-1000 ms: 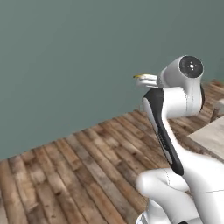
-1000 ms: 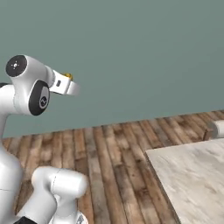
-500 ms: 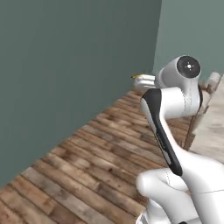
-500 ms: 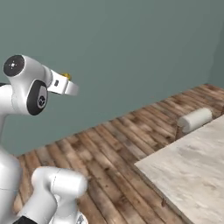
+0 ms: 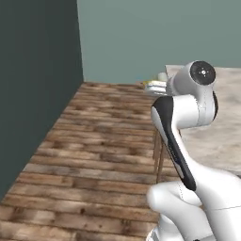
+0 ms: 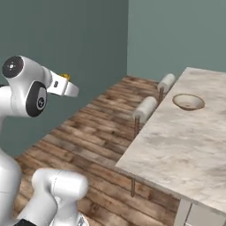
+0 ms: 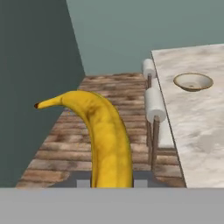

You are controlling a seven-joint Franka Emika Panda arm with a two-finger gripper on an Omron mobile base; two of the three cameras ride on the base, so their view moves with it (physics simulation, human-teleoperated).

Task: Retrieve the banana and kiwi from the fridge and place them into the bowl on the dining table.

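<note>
Gripper: closed on the banana (image 7: 107, 140), which rises between the finger tips at the bottom of the hand view; the gripper (image 6: 66, 84) is held high, well clear of the floor.
Banana: yellow, curving up and to the left, its dark tip pointing toward the dark green wall (image 7: 35, 78); a bit of yellow also shows at the gripper in the right base view.
Bowl: the bowl (image 6: 188, 102) sits on the dining table (image 6: 185, 145), near the table's far end, inside the edge that faces the chairs; tan rim, pale inside, nothing in it.
Chairs: two chairs (image 6: 145, 109) with cream cushions stand against the table's long edge, between the table and the open floor.
Floor: wooden planks (image 5: 94, 150) run from the wall corner to the table.
Arm: the white arm (image 5: 188, 103) stands to the side of the table, well apart from the bowl.
</note>
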